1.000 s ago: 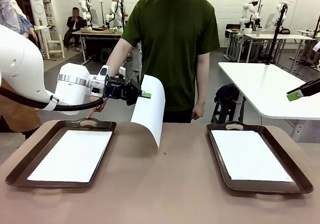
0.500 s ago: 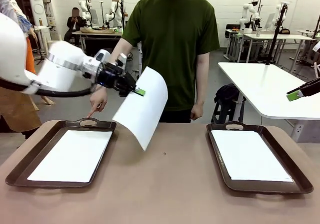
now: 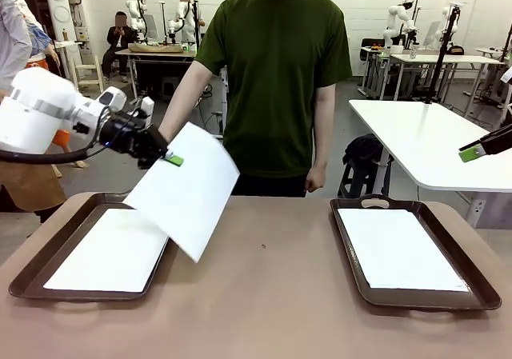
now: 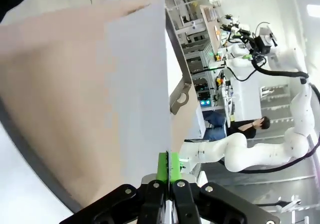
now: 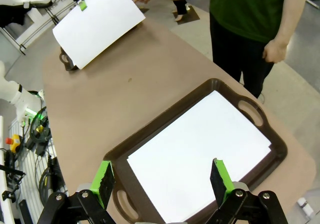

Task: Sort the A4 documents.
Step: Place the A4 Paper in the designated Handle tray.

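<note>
I am carrying a sheet (image 3: 186,187) above the left tray (image 3: 24,275), my left hand (image 3: 171,159) pinching its edge. Both trays are already holding paper; my right hand (image 5: 162,180) is hanging open above the right tray (image 5: 272,156).

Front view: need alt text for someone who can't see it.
The left end effector holds a white A4 sheet by its edge above the left tray. Both trays already hold paper; a person stands across the table.

White A4 documents (image 3: 186,187), dark brown trays (image 3: 416,293), green-padded black left end effector (image 3: 171,159).
</note>
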### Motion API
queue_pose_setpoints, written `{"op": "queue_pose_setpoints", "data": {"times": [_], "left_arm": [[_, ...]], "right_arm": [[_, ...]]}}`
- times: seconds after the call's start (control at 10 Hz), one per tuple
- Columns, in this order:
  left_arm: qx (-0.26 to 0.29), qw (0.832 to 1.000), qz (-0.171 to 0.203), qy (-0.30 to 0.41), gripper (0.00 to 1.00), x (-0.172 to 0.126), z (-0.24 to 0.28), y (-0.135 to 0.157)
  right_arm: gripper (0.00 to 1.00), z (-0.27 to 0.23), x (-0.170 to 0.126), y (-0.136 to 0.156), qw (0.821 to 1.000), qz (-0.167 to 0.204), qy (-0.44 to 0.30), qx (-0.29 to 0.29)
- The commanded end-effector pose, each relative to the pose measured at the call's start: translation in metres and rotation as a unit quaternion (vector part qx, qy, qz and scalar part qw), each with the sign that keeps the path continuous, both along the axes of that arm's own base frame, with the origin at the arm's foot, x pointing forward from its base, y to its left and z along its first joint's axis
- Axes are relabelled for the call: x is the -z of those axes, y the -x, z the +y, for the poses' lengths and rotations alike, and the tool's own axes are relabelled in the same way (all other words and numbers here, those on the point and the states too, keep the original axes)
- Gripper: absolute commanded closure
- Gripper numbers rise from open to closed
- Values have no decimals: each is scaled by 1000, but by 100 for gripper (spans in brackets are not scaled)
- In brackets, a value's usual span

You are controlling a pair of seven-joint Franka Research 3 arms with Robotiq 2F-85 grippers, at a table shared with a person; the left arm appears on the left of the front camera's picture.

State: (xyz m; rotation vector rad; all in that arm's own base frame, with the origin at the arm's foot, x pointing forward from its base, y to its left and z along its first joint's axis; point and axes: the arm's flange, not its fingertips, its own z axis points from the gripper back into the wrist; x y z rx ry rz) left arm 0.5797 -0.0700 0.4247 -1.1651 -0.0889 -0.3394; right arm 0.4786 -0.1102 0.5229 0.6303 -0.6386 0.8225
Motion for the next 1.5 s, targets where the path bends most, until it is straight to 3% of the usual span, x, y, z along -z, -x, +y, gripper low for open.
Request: {"op": "queue_pose_setpoints", "data": {"times": [0.0,0.3,0.4,0.6,0.7,0.9,1.1,1.4], "left_arm": [[-18,999,38,21,99,7,15,7],[-19,994,106,19,99,36,44,14],[-37,989,142,-31,99,45,57,18],[-39,981,162,-98,99,65,70,17],[-40,975,162,-146,99,69,74,15],[-39,961,123,-244,99,58,67,9],[-74,956,81,-273,99,59,72,10],[-135,932,88,-324,99,58,106,23]], "right_arm": [[0,1,1,0,1000,-1,0,-3],[0,1,1,0,1000,-1,0,-3],[0,1,1,0,1000,-1,0,-3],[0,1,1,0,1000,-1,0,-3],[0,1,1,0,1000,-1,0,-3],[0,1,1,0,1000,-1,0,-3],[0,1,1,0,1000,-1,0,-3],[0,1,1,0,1000,-1,0,-3]]}}
